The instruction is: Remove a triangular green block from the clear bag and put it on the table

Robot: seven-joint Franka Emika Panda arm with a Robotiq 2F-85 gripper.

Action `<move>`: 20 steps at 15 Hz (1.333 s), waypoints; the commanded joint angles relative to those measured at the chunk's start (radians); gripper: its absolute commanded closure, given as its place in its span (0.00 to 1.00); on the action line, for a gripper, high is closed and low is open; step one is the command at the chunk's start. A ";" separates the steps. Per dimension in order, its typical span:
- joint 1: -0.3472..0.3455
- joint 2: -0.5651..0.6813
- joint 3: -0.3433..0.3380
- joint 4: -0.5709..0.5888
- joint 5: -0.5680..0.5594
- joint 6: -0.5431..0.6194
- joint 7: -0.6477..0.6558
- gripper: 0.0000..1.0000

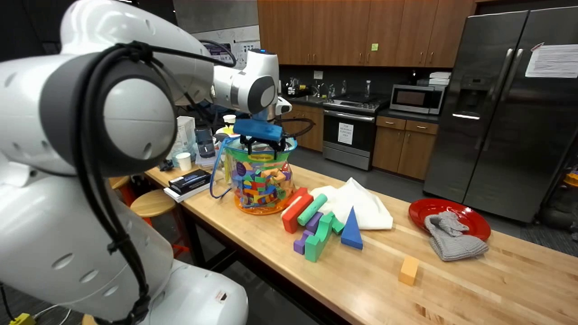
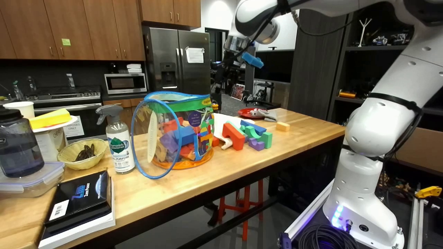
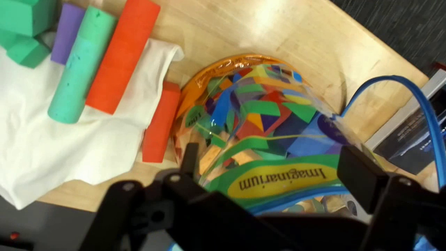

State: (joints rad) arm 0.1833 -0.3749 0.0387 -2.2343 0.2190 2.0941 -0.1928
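Note:
The clear bag (image 1: 262, 180) stands upright and open-topped on the table (image 1: 375, 282), full of multicoloured blocks. It also shows in an exterior view (image 2: 187, 128) and in the wrist view (image 3: 264, 125), with its printed green band and blue rim. Several green shapes show through its side; I cannot tell which are triangular blocks and which are print. My gripper (image 1: 263, 151) is open and empty, high by the bag's rim. In an exterior view the gripper (image 2: 218, 84) appears just beside the rim. In the wrist view the fingers (image 3: 271, 158) stand apart over the band.
Beside the bag lie a white cloth (image 1: 361, 205), red blocks (image 1: 298, 212), a green cylinder (image 1: 312, 209), a green arch (image 1: 321, 237) and a blue triangle (image 1: 352, 231). A spray bottle (image 2: 119, 147) and books (image 2: 81, 200) stand on its other side. The bag's blue-rimmed lid (image 2: 179, 135) hangs open.

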 commanded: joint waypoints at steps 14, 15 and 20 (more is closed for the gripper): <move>-0.011 0.518 0.106 0.607 -0.020 -0.029 -0.360 0.00; -0.009 0.538 0.121 0.627 -0.023 -0.031 -0.365 0.00; 0.001 0.609 0.178 0.666 -0.046 -0.034 -0.378 0.00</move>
State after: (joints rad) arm 0.1836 0.1905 0.1960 -1.6152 0.1945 2.0881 -0.5486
